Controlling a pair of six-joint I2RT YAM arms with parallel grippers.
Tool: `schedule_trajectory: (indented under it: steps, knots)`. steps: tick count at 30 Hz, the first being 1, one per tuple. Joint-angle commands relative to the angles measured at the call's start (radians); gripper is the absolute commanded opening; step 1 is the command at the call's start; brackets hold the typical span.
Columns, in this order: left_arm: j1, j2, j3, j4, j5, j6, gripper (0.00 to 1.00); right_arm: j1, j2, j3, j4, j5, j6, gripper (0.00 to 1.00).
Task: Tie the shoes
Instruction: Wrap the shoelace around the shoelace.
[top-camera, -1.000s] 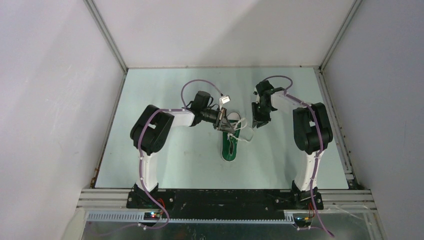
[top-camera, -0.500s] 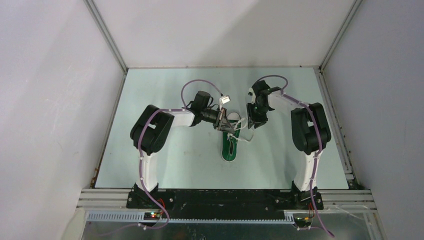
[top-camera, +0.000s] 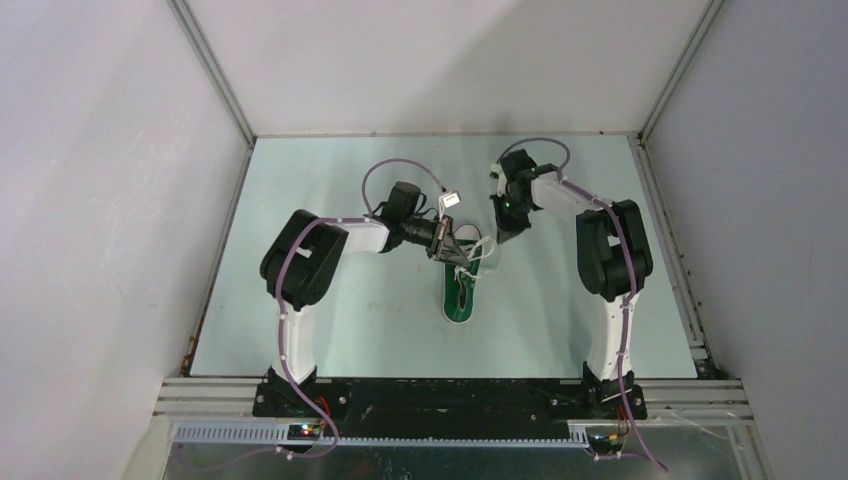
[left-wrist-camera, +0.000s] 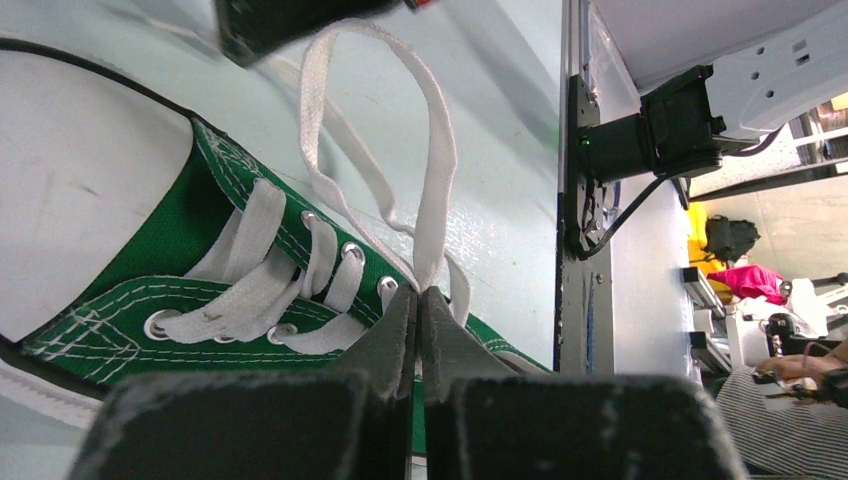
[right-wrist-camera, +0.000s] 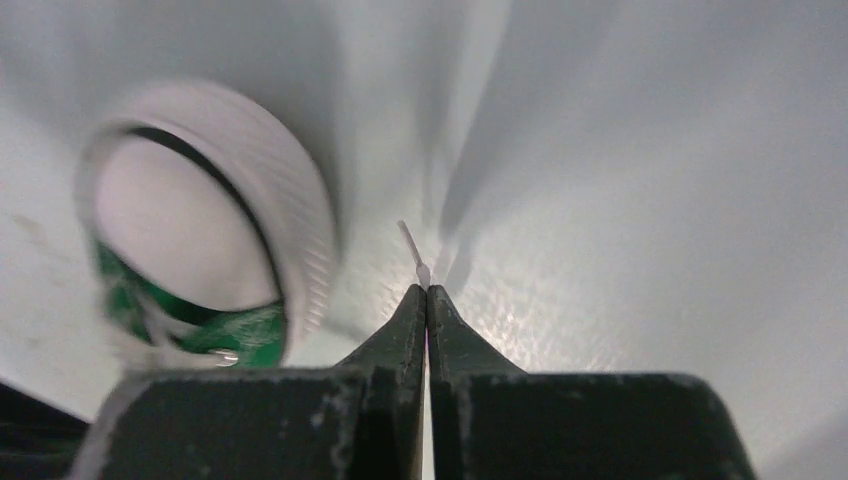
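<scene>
A small green sneaker (top-camera: 461, 300) with a white toe cap lies mid-table between the arms. Its white laces (top-camera: 485, 262) trail out to the right. My left gripper (top-camera: 455, 248) sits over the shoe's upper end. In the left wrist view the left gripper (left-wrist-camera: 420, 292) is shut on a white lace loop (left-wrist-camera: 435, 150) beside the eyelets of the green canvas (left-wrist-camera: 150, 260). My right gripper (top-camera: 497, 240) hovers just right of the shoe. In the right wrist view the right gripper (right-wrist-camera: 427, 290) is shut, with a thin lace tip (right-wrist-camera: 410, 243) sticking out beyond the tips, next to the toe cap (right-wrist-camera: 190, 230).
The pale green table (top-camera: 330, 310) is boxed in by white walls on three sides. A metal rail (top-camera: 450, 385) and the arm bases run along the near edge. The right arm's base (left-wrist-camera: 650, 130) shows past the table edge in the left wrist view.
The right arm swung left toward the shoe and its gripper went from open to shut. The left arm and the shoe stayed put.
</scene>
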Motion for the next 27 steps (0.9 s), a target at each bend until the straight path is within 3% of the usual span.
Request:
schedule_trajectory:
  steps: [1,5,12,22,27]
  knots:
    - [0.005,-0.055,0.04,-0.058,0.025,0.091,0.0,-0.001,-0.015,0.219,0.06,-0.082,-0.083,0.0]
    - [-0.001,-0.056,0.051,-0.123,0.033,0.146,0.0,0.016,-0.031,0.286,0.078,-0.172,-0.092,0.0]
    - [-0.002,-0.055,0.058,-0.139,0.059,0.147,0.0,0.061,-0.107,0.208,0.143,-0.341,-0.092,0.0]
    - [0.013,-0.029,0.007,0.175,0.132,-0.149,0.0,0.066,-0.246,-0.012,0.245,-0.486,-0.032,0.0]
    - [0.014,-0.011,0.011,0.18,0.123,-0.166,0.0,0.071,-0.281,-0.096,0.312,-0.618,0.016,0.0]
